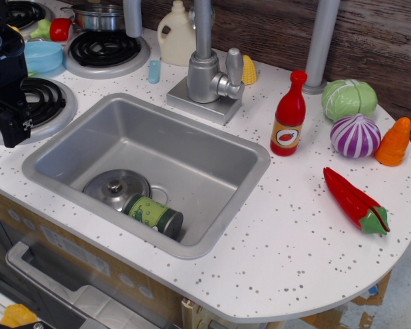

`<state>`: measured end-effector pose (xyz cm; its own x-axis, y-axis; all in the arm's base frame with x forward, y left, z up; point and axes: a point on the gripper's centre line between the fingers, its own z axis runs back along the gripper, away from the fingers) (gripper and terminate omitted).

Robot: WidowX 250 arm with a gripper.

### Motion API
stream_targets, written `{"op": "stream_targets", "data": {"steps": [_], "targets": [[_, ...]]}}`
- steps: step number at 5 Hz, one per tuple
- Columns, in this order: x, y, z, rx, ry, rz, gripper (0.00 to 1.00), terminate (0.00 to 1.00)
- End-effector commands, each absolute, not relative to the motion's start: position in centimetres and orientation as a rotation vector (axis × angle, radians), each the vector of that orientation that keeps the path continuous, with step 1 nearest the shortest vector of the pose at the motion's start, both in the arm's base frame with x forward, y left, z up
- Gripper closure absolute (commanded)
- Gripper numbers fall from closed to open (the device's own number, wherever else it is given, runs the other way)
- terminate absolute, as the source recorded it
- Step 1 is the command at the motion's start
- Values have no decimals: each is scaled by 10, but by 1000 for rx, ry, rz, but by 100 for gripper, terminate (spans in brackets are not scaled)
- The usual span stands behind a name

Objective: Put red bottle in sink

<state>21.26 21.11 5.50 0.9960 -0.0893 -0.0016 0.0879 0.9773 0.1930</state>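
The red bottle (289, 116) stands upright on the white speckled countertop, just past the sink's right far corner. It has a red cap and an orange label with a tomato mark. The grey sink (151, 133) is set into the middle of the counter. It holds a metal pot lid (116, 188) and a green can (154, 214) lying on its side. My black gripper (12, 127) is at the far left, over a stove burner, well away from the bottle. Its fingers are open. It holds nothing that I can see.
A silver faucet (209, 72) stands behind the sink, with a cream jug (176, 35) and a corn cob (250, 70) near it. A cabbage (349, 98), purple onion (355, 135), orange carrot (394, 142) and red chili pepper (355, 200) lie to the right. Burners, a blue bowl (42, 56) and a pot (99, 17) are at the left.
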Motion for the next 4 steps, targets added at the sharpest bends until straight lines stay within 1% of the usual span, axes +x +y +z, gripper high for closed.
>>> {"op": "stream_targets", "data": {"steps": [1,2,3,4], "targets": [[213,211,55,194,-7,-89,0,0],[217,198,67,217,-31,-97,0,0],[225,181,79,178,-49,-96,0,0],[251,141,97,121,-52,-95,0,0]]}}
